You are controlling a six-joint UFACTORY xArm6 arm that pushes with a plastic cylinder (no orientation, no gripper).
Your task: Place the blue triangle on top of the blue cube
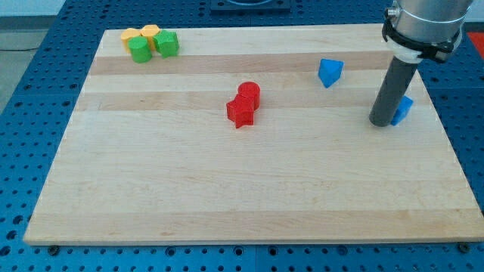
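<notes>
Near the worktop's right edge, our tool's tip (pixel 380 122) is touching the half-hidden, probably cubic blue block (pixel 403 109); the light, slippery blue triangle (pixel 330 72) is awaiting a flat-face push.

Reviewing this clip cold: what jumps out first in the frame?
The dark rod at the view's right, my tip planted against a partly hidden blue block. The blue triangle sits apart, up and left of it. Mid-board, two red blocks touch; green and yellow blocks cluster at the top left corner.
</notes>
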